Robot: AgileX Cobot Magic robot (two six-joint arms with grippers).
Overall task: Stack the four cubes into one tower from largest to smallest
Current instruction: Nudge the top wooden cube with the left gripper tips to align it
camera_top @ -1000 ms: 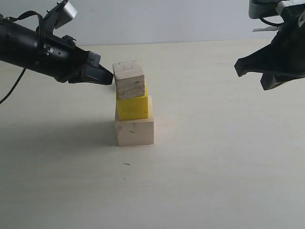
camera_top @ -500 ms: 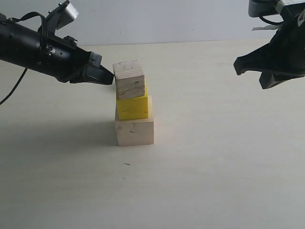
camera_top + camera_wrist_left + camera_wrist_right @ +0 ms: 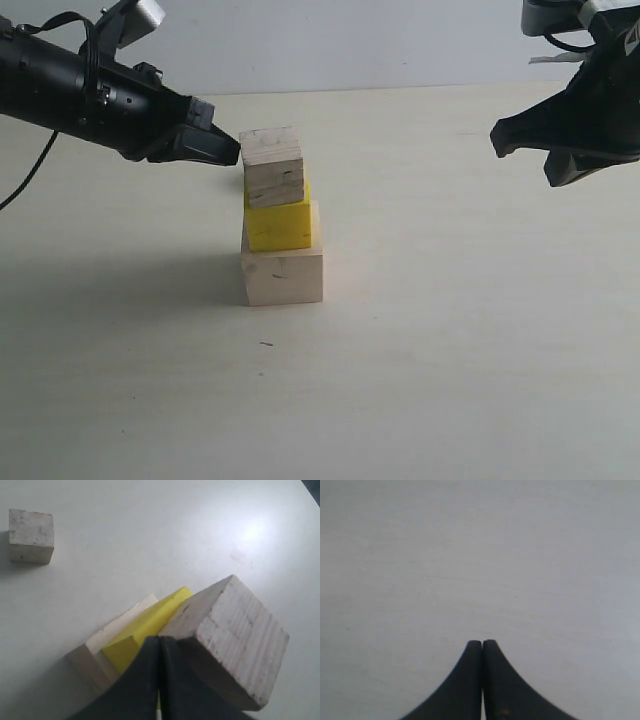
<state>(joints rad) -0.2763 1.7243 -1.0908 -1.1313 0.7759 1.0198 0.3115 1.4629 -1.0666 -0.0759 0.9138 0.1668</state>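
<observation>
Tower: three cubes are up. The grained cube [image 3: 274,167] sits on the yellow cube [image 3: 280,226], which sits on the big pale base cube [image 3: 283,277], and each rests square enough to bear the next.
Place by the fingers: the grained cube's upper corner lies right at the tips of the left fingers [image 3: 225,150]. I cannot tell whether they touch it or are just beside it.
Left fingers: pressed together with nothing between them. They look placed to nudge or steady that cube, not to grip it.
Missing piece: the smallest cube [image 3: 31,535] lies alone on the bench [image 3: 450,350], well apart from the left fingers and beyond the tower from them. The tip is not yet set, so the task looks about three quarters done.
Right fingers: the right fingers [image 3: 500,137] hang well apart from the tower on its far side, also closed and empty, likely kept out of the way.
Exterior view only: the full height of the stack, how its layers line up, and both arms at once.
Left wrist view only: the smallest cube, absent from the exterior view, and the grained cube [image 3: 230,635] turned a little against the yellow cube [image 3: 145,630] beneath it.
Right wrist view only: closed right fingers [image 3: 475,647] over bare bench, with no cube near them.
</observation>
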